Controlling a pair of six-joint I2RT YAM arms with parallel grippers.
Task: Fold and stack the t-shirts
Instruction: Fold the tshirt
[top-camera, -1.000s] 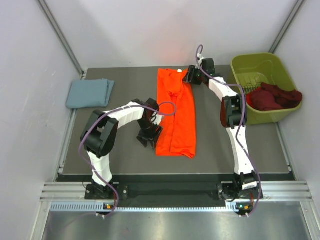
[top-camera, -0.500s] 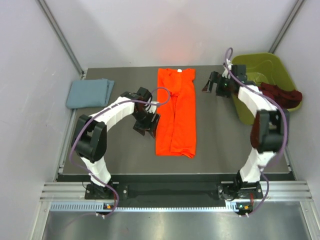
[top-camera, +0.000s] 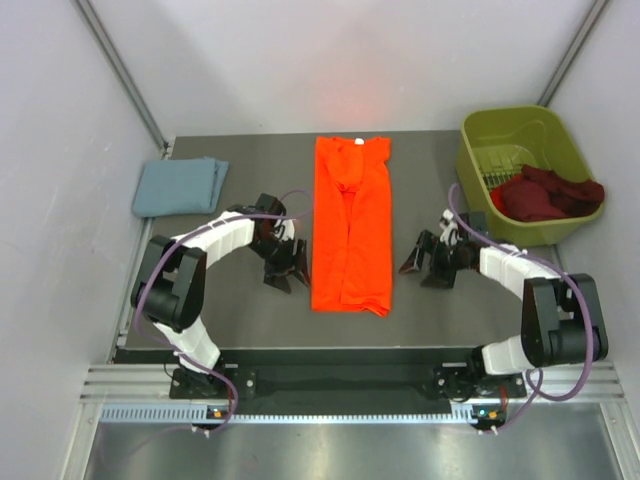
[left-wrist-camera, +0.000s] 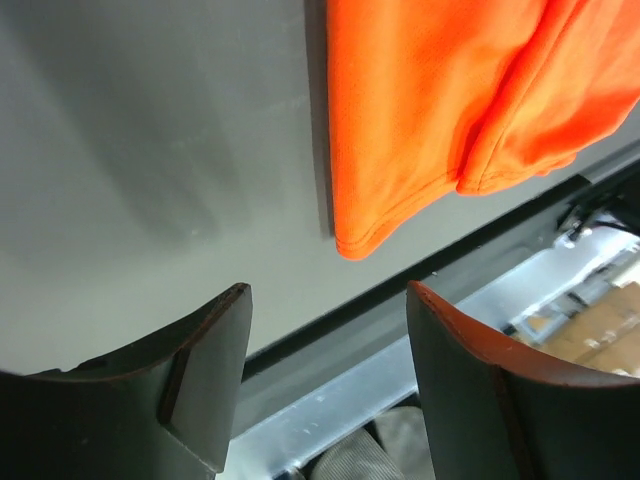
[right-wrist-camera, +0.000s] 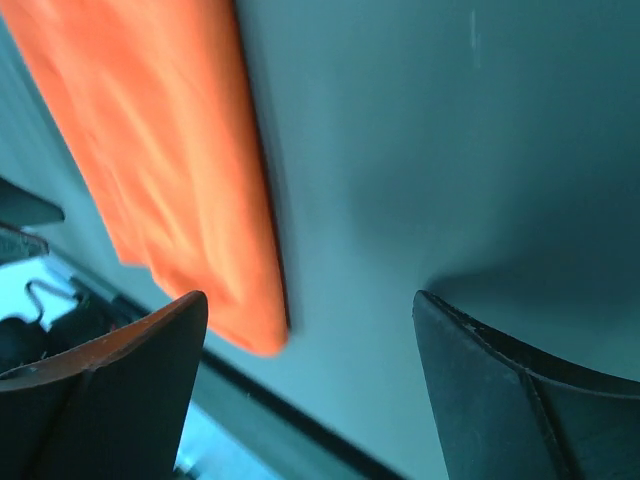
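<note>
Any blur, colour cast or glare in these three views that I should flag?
Top external: sharp and evenly lit, with an orange glow on the back wall above the orange t-shirt. Left wrist: the shirt's hem is crisp, while the area beyond the table is washed out and blurred. Right wrist: a teal cast over the table, and the shirt is smeared by blur.
</note>
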